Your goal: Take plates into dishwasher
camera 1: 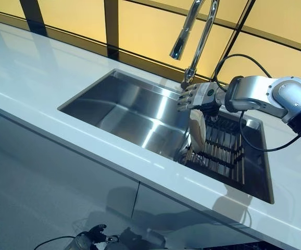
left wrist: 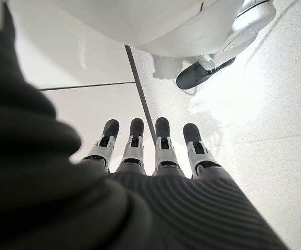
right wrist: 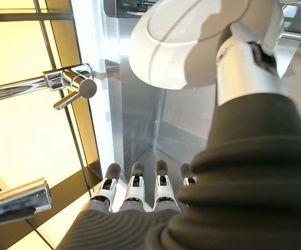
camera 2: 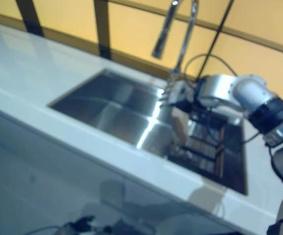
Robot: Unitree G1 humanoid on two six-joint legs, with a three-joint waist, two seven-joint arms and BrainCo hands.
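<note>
Right hand (camera 1: pixel 197 96) w/ straight fingers, thumb only resting on plate (camera 1: pixel 196 133) in sink (camera 1: pixel 114 107) rack (camera 1: pixel 221 148); no real grip, plate could tip.

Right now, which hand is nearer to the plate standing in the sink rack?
The right. The right hand is directly above the plate, its thumb against the plate's face. The left hand hangs low by the floor, below the counter, far from it.

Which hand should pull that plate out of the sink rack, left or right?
Right. The right hand is already above the plate standing in the rack, fingers straight. The left hand hangs low by the floor, away from the sink.
</note>
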